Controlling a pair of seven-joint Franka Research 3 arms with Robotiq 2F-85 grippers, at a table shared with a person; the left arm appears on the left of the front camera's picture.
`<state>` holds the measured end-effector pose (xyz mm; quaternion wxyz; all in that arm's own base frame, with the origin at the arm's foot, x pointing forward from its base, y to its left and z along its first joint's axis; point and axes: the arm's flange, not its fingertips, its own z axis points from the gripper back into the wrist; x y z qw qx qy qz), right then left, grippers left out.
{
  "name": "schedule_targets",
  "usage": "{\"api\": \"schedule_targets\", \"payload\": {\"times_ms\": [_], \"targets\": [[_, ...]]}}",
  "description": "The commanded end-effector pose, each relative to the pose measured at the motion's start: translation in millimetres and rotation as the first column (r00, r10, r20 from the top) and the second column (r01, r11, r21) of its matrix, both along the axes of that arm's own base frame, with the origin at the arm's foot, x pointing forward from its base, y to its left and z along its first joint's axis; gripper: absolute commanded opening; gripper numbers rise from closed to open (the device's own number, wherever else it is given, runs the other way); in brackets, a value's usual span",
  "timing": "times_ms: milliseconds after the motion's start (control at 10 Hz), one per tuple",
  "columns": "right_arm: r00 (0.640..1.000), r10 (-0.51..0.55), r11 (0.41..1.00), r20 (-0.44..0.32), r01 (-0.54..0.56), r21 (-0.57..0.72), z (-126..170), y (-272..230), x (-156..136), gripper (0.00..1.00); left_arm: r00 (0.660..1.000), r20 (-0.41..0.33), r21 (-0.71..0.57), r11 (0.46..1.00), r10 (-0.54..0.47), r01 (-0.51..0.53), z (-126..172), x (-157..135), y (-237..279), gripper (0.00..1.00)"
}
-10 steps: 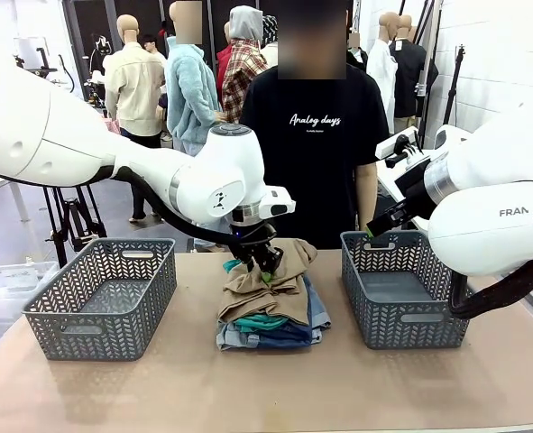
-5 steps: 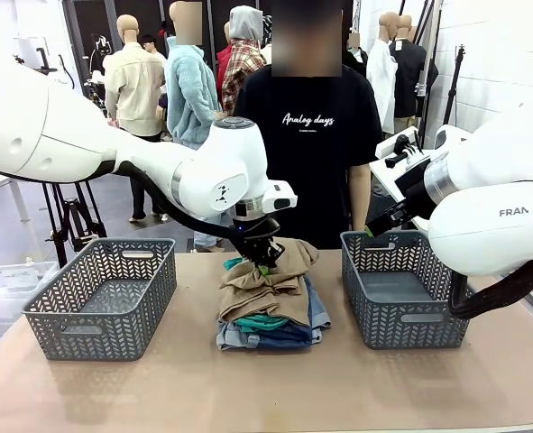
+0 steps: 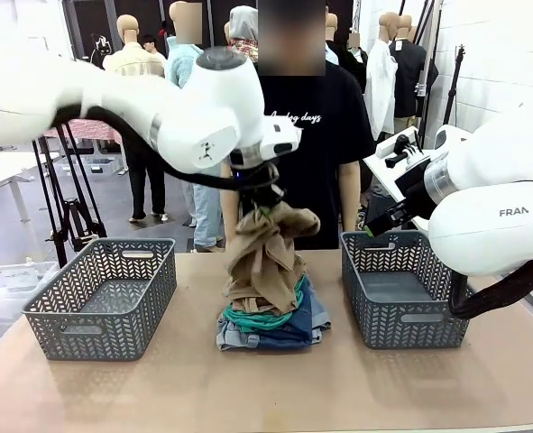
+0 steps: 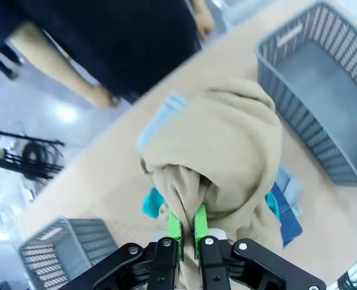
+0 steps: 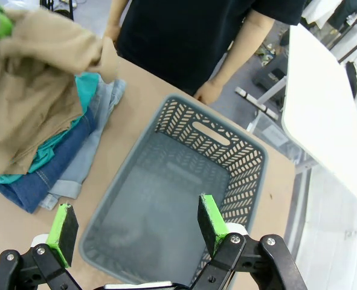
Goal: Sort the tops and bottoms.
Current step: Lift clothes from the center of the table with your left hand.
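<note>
Pinching tan shirt (image 3: 266,253) centre frame, left jaws shut on it; raise higher so hem clears teal shirt (image 3: 257,319); right jaws wide open, empty

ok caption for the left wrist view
Jaws shut on the tan shirt, bunched above the pile of clothes

The person's black T-shirt (image 3: 338,144) carries slanted white script across the chest that reads "Analog days". Its first letters sit close against the left arm's wrist, and the line stands above and just behind the left gripper (image 3: 264,207). The right arm (image 3: 505,194) bears dark capitals "FRAN" on its white casing. The word breaks off short of the picture's edge, far to the right of that gripper.
</note>
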<state>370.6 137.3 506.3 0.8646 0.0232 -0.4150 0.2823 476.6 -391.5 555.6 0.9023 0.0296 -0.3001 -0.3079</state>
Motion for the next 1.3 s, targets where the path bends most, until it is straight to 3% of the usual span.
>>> {"api": "schedule_targets", "payload": {"times_ms": [0,200,500,900,1000,1200], "targets": [[1.0,-0.002,1.0,0.005,0.002,-0.002,0,0,0,1.0,0.989,0.145,0.042,0.999,-0.007,0.001,29,-11,-12,0.0],[1.0,-0.002,1.0,0.005,0.002,-0.002,0,0,0,1.0,0.954,0.297,0.078,0.997,-0.042,0.019,79,-30,-27,0.0],[1.0,-0.002,1.0,0.005,0.002,-0.002,0,0,0,1.0,0.886,0.463,0.151,0.987,-0.02,-0.056,128,-49,-38,0.0],[1.0,-0.002,1.0,0.005,0.002,-0.002,0,0,0,1.0,0.935,0.355,0.097,0.994,0.015,-0.052,125,-60,-16,0.0],[1.0,-0.002,1.0,0.005,0.002,-0.002,0,0,0,1.0,0.914,0.405,0.145,0.989,-0.024,-0.039,129,-51,-29,0.0],[1.0,-0.002,1.0,0.005,0.002,-0.002,0,0,0,1.0,0.914,0.405,0.145,0.989,-0.024,-0.039,129,-51,-29,0.0]]}}
